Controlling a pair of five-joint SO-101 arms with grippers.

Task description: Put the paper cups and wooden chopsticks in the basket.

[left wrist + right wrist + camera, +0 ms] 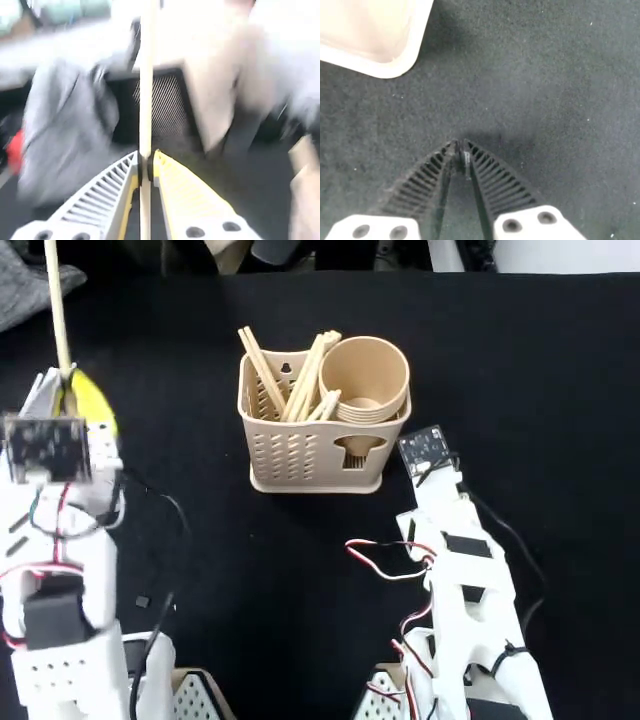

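Chopstick [145,75] stands upright, pinched in the left hand [146,162].

Basket [300,455]: left compartment crowded with leaning chopsticks [300,380], right one plugged by stacked paper cups [365,380]; right arm [445,510] just beside its right front corner; bare table [190,370] between basket and left arm [60,540] with upright chopstick [58,310].

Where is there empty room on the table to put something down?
The black table is bare right of the basket, and between the basket and the left hand holding a chopstick. It is crowded inside the basket, and where the right hand sits close beside it.
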